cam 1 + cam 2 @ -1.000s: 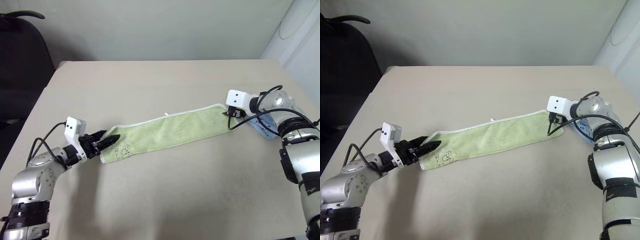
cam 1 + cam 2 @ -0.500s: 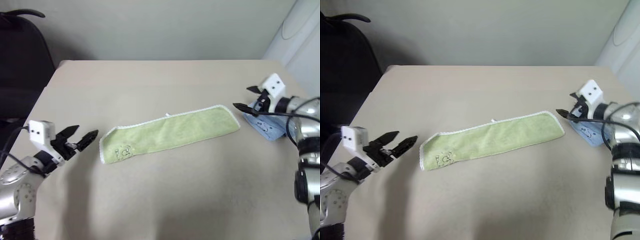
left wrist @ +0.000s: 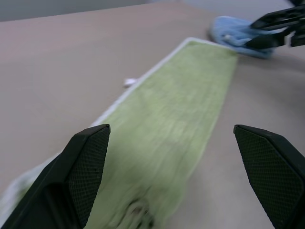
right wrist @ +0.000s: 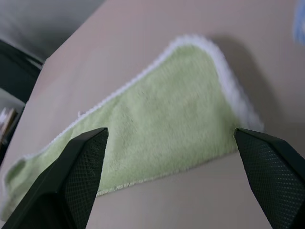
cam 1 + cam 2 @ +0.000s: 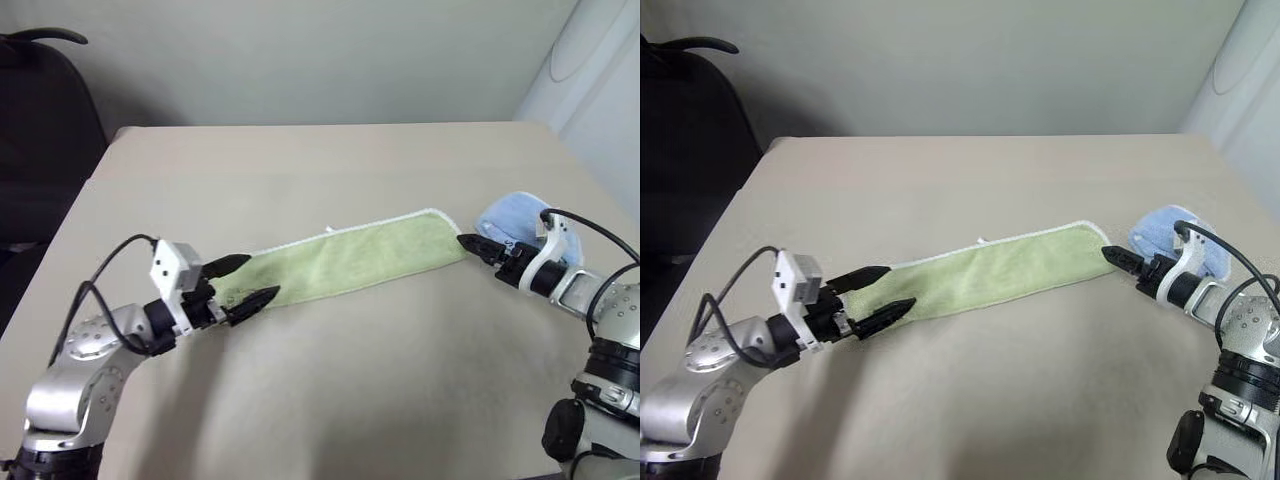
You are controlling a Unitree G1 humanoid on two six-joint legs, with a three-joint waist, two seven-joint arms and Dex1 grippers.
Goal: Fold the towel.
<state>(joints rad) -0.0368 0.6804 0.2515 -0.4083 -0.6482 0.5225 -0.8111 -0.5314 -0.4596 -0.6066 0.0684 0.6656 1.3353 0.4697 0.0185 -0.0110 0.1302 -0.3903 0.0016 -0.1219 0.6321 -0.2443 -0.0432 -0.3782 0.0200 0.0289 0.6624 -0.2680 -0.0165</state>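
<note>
Where left fingers (image 5: 250, 282) cross, towel (image 5: 350, 260) end hides.

The towel (image 5: 345, 258) lies slantwise mid-table (image 5: 330, 390); a bunched cloth (image 5: 510, 216) just beyond its right end.

A beige table (image 5: 330, 170) carries two things. The light green towel (image 5: 350, 256) lies flat on it as a long strip with white edging, going diagonally across the middle. A light blue cloth (image 5: 513, 216) lies bunched near the right edge of the table, just beside the far end of the towel.
</note>
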